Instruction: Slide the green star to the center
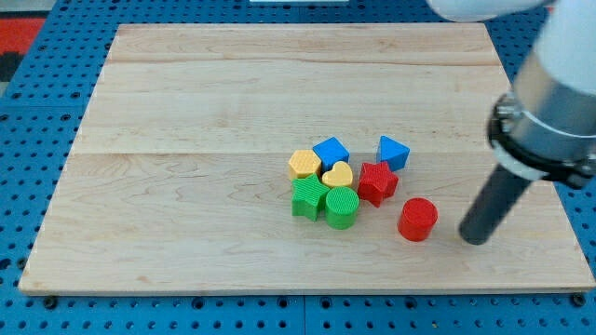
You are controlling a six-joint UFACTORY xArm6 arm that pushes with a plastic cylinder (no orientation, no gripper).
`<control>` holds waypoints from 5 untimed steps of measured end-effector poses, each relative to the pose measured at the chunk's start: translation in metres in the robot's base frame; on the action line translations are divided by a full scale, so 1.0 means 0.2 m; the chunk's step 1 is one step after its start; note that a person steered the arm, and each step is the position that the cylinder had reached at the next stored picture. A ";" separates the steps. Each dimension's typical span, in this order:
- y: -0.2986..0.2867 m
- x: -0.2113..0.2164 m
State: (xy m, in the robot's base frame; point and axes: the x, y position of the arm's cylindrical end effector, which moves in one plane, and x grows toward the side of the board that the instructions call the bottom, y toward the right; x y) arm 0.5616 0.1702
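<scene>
the green star (pixel 308 198) sits a little to the view's right of and below the middle of the wooden bench (pixel 186 112), at the left bottom corner of a tight cluster. it touches the green cylinder (pixel 342 207) on its right, the yellow hexagon (pixel 304 165) above it and the yellow heart (pixel 337 175) up and to the right. further round are a blue block (pixel 331 151), a blue triangle (pixel 392 152) and a red star (pixel 376 181); a red cylinder (pixel 417 220) stands apart at lower right. counted: two green, two yellow, two blue, two red. the star is ridged, bright green. my tip (pixel 476 236) rests just right of the red cylinder, well apart from the star. there are no jaws, only the rod.
</scene>
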 end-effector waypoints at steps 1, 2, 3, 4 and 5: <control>-0.24 0.00; -0.39 -0.03; -0.58 -0.04; -0.73 -0.07; -0.83 -0.12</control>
State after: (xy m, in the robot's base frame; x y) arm 0.5380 0.0040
